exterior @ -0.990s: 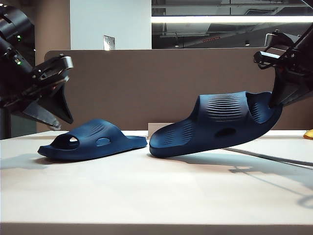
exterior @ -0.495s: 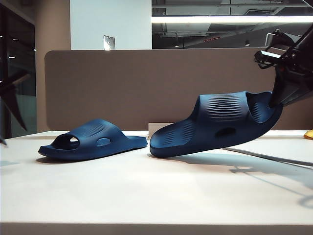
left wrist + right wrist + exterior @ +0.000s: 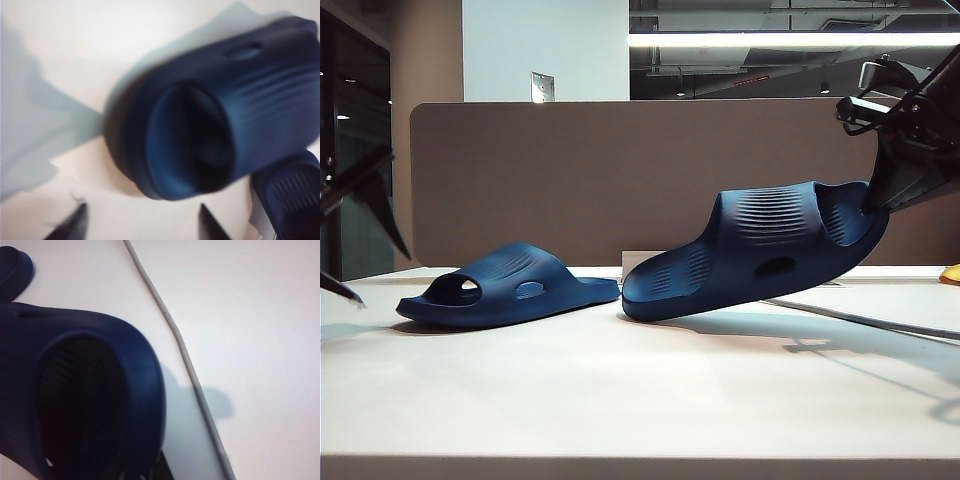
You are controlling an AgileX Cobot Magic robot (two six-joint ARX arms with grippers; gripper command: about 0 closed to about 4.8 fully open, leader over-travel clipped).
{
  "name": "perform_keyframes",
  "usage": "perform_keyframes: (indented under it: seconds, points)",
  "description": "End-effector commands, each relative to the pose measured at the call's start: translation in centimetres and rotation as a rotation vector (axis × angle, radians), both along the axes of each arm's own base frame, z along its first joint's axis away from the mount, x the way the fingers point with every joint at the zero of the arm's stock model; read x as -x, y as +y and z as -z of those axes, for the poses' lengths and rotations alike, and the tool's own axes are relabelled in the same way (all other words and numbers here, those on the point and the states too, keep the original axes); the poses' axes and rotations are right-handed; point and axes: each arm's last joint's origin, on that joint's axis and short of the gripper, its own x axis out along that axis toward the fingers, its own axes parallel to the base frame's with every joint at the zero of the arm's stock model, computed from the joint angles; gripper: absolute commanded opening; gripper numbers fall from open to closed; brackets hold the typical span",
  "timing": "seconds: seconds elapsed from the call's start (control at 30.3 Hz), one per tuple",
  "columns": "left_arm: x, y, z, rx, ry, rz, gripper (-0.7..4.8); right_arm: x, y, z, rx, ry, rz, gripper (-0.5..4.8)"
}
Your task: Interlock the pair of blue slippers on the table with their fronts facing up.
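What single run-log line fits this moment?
right claw: shut on right slipper, toe raised | left claw: open, empty | left slipper: flat on table

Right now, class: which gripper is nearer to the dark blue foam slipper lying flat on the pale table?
Left. The left gripper hovers open just off that flat slipper. The right gripper is beyond it, shut on the raised slipper.
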Motion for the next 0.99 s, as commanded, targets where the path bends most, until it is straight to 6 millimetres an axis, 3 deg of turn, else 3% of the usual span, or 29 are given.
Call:
perform_keyframes:
  seconds: [0.03, 0.56, 0.99]
  points:
    - [-0.3, 0.0, 0.5, 0.016, 0.007, 0.0, 2.82, -0.1, 0.0, -0.3, -0.017, -0.02, -0.006, -0.01]
    - [-1.8, 0.0, 2.8, 0.097, 0.013, 0.003, 2.79, -0.1, 0.1, -0.3, -0.023, -0.018, -0.008, -0.01]
    - [-2.7, 0.0, 3.0, 0.121, -0.057, 0.013, 2.71, -0.1, 0.1, -0.3, -0.023, -0.019, -0.007, -0.01]
